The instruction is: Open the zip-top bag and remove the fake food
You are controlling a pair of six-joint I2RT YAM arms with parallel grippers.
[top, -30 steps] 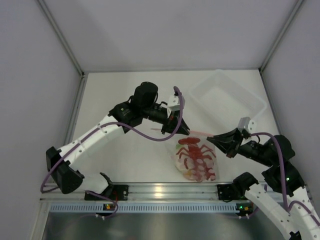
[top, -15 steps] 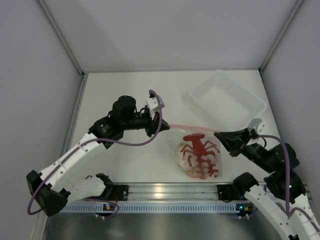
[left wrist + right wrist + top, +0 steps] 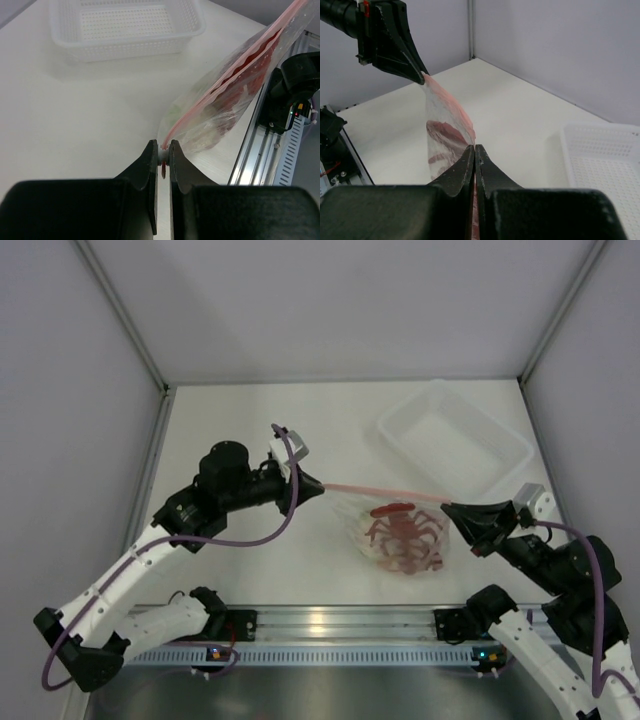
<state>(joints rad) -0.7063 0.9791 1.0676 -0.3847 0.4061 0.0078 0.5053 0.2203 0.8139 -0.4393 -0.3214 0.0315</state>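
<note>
White table (image 3: 240, 425); zip-top bag (image 3: 400, 540) wider now between left gripper (image 3: 322, 487), right gripper (image 3: 447, 506)

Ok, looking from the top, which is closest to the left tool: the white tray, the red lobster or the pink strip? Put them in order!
1. Pink zip strip: its end is pinched in the left tool.
2. Red lobster: just under the strip in this view, further to the right.
3. White tray: at the far right of the table.
</note>
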